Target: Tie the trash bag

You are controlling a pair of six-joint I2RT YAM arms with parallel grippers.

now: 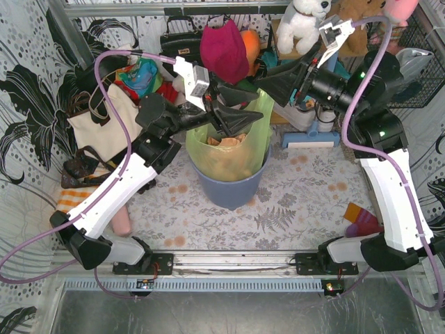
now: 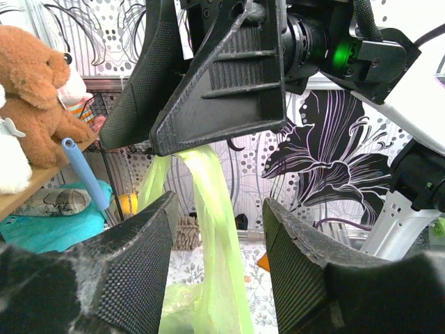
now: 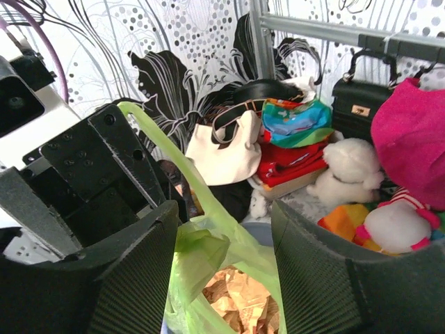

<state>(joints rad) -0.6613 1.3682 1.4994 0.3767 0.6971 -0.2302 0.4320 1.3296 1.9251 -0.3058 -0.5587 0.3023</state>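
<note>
The trash bag (image 1: 229,156) is thin light-green plastic and stands in a blue-grey round bin (image 1: 229,191) at the table's middle. Tan crumpled scraps (image 3: 240,299) show in its open mouth. My left gripper (image 1: 254,120) hovers over the bag's top. In the left wrist view it (image 2: 219,202) stands open, and a stretched green strip (image 2: 215,229) of the bag hangs between its fingers without being pinched. That strip runs up behind the right gripper's fingers (image 2: 208,90), which hide its upper end. My right gripper (image 3: 224,207) is open above the bag mouth, with bag plastic between its fingers.
A cream tote bag (image 1: 104,122) leans at the left. A magenta hat (image 1: 224,49), a black handbag (image 1: 179,38) and a white plush toy (image 1: 302,24) crowd the back. A brown teddy (image 2: 35,83) sits on a shelf. An orange and purple object (image 1: 361,219) lies at the right.
</note>
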